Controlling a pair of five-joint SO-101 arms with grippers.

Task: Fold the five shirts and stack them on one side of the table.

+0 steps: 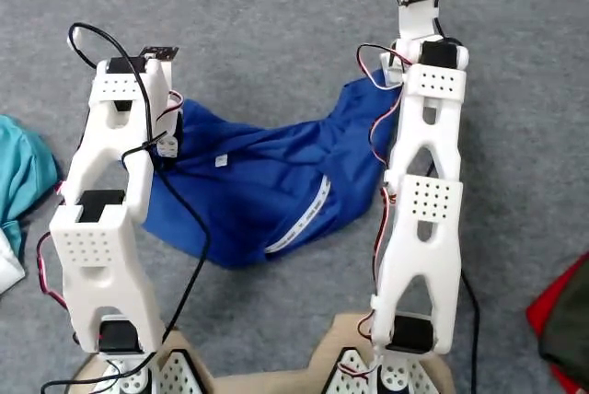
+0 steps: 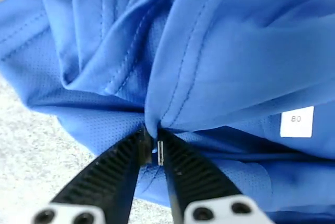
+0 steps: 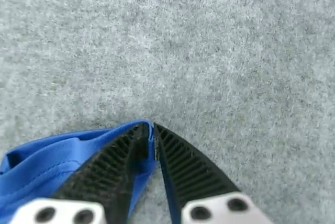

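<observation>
Flanking the work area on the grey table [image 1: 276,17] were spare garments: a teal shirt [image 1: 23,178] bunched at the left edge with a scrap of white cloth [image 1: 7,270] just nearer, and a red garment [image 1: 550,307] under a dark one at the near right edge. All of them lay well apart from the blue shirt [image 1: 267,182], which sat crumpled in the middle of the table, between the two arms. From above, the left arm's white links covered the shirt's left end, and a black cable [image 1: 179,205] looped across the fabric there. The right arm hid the shirt's right margin.

The shirt's long axis ran on a diagonal, from its wide near-left body up to a narrow tip at the far right. Its neckline, lined with a white printed band [image 1: 308,214], faced the near side, and a small white label [image 2: 297,122] showed on the inner fabric.

The left gripper [image 2: 153,148] was pinched tight on a gathered fold of the blue cloth. The right gripper [image 3: 153,132] was clamped on the shirt's far-right hem, with bare felt beyond its tips.
</observation>
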